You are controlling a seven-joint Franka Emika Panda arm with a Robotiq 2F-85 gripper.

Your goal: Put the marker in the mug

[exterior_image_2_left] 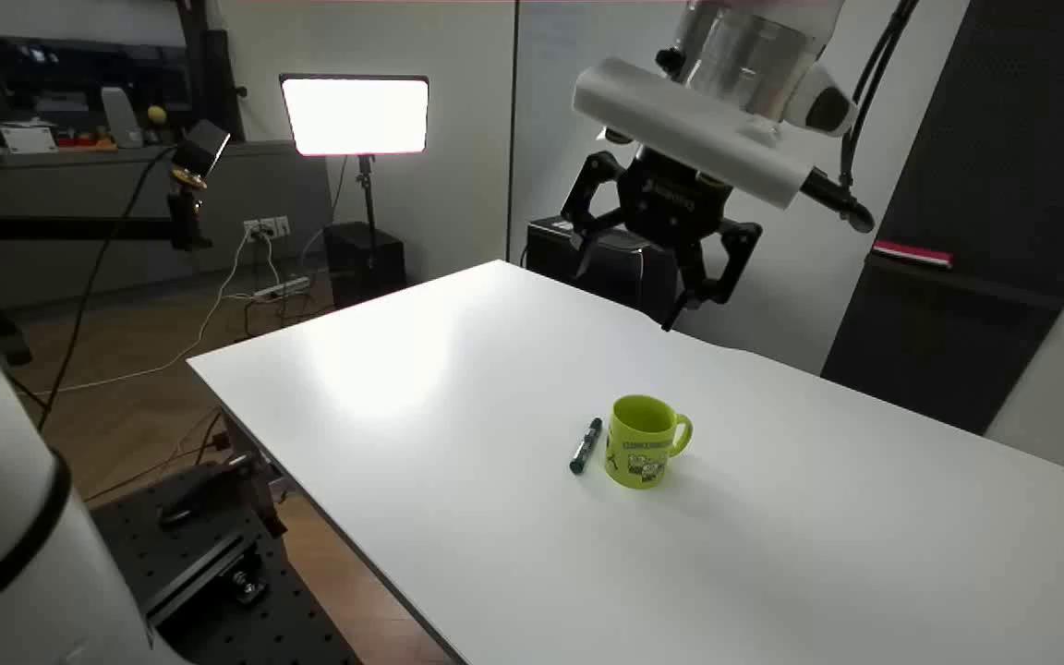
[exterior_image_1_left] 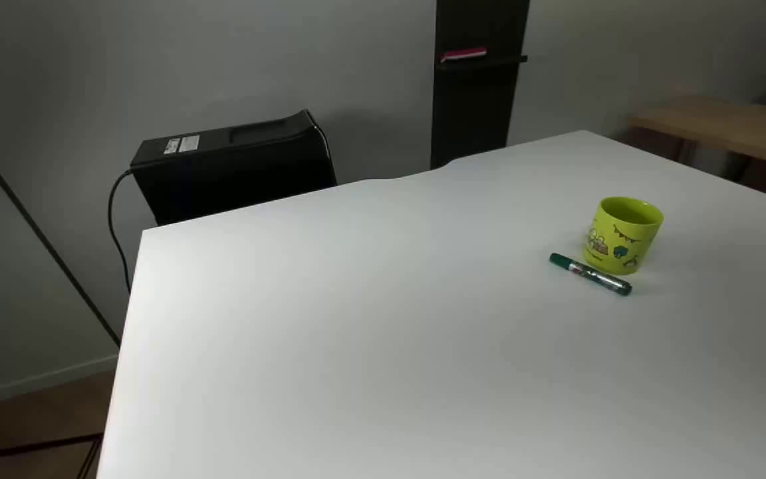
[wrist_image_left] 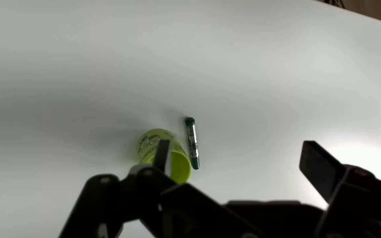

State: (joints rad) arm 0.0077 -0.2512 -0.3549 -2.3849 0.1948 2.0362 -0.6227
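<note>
The marker (exterior_image_1_left: 590, 273) is green with a silvery printed barrel and lies flat on the white table. It also shows in an exterior view (exterior_image_2_left: 586, 446) and in the wrist view (wrist_image_left: 192, 142). The yellow-green mug (exterior_image_1_left: 622, 243) stands upright close beside the marker, with printed drawings on its side. Its handle shows in an exterior view (exterior_image_2_left: 640, 448), on the side away from the marker. My gripper (exterior_image_2_left: 625, 294) is open and empty, high above the table. In the wrist view, the left finger of the gripper (wrist_image_left: 236, 148) covers part of the mug (wrist_image_left: 180, 165).
The white table (exterior_image_1_left: 356, 319) bears the mug and marker. A black box-shaped device (exterior_image_1_left: 237, 159) stands behind its far edge. A lit lamp panel (exterior_image_2_left: 355, 115) on a stand and a dark shelf unit (exterior_image_2_left: 975, 222) stand beyond the table. The robot's white base (exterior_image_2_left: 24, 517) is beside it.
</note>
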